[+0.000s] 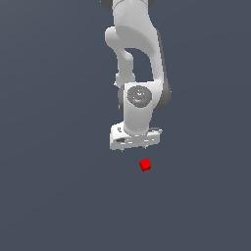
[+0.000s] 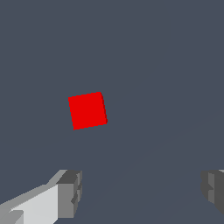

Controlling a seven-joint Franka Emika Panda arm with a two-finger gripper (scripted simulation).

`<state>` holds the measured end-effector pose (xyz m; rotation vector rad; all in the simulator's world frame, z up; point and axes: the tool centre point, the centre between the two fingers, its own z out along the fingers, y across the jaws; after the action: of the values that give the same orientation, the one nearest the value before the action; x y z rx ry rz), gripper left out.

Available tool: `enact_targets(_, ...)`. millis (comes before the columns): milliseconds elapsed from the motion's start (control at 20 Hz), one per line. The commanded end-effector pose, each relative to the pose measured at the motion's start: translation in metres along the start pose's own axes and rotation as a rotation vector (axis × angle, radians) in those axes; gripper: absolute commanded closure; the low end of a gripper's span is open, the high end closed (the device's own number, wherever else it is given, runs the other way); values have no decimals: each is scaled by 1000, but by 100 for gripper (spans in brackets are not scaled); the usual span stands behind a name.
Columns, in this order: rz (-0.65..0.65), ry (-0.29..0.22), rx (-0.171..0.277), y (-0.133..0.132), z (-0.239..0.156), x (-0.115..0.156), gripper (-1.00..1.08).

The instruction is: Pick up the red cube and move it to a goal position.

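A white, rounded arm (image 1: 135, 44) (dark grey at the joints) carries a white tool (image 1: 135, 147) with grey fingertips (image 2: 70, 192).

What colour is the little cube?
Bright red. The red cube shows best in the wrist view, plain-faced with no pattern.

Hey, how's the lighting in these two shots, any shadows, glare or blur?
Exterior view: flat, even light, no shadow under the red cube, no glare on the tool. Wrist view: cube sharp-edged, one side face slightly darker; fingers crisp, no blur.

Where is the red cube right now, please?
In the exterior view, the red cube lies on the grey floor, just below the open pincer, slightly toward that view's right, untouched.
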<state>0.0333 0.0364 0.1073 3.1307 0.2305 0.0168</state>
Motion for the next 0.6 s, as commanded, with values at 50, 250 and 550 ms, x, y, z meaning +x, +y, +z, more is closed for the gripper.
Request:
enact_targets(50, -53, -3, 2, -14, 27, 14, -92)
enact_targets(250, -104, -6, 3, -28, 52, 28, -92)
enact_targets(550, -156, -9, 4, -43, 77, 41, -92)
